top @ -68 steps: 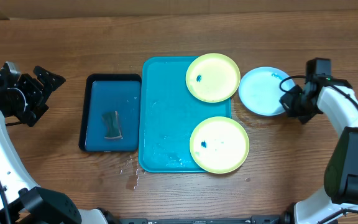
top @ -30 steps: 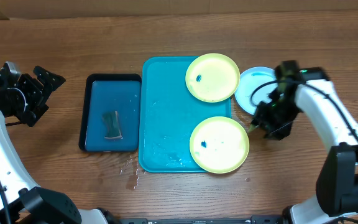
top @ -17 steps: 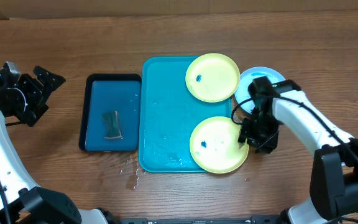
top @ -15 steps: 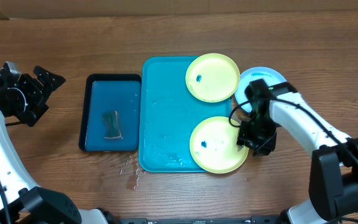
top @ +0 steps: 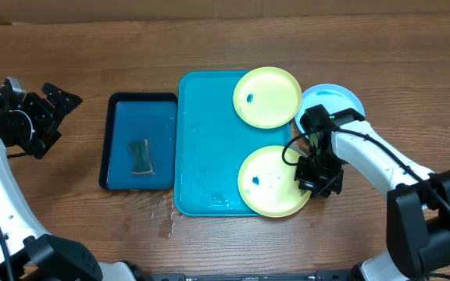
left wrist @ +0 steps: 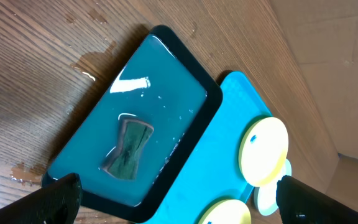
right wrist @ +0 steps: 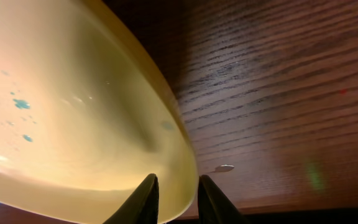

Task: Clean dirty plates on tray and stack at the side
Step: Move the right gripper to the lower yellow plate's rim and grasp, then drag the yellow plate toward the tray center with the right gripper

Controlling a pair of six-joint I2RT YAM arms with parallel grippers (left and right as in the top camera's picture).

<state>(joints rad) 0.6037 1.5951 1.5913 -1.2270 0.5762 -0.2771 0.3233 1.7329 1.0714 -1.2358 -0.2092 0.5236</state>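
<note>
The right claw (right wrist: 178, 198) stands at the edge of the round, shallow, pale yellow-green plastic plate (right wrist: 73, 93), one finger inside the rim and one outside, narrowly apart; whether they already bear on it cannot be told. The plate spreads away from the claw onto the large turquoise rectangular plastic tray (top: 205, 140), its claw-side edge overhanging the wooden counter (top: 366, 234). Judged light, stiff and slick, it offers purchase only at that overhanging rim and may tip from a one-sided hold; the left claw (left wrist: 179, 202) gapes wide, well apart.
</note>
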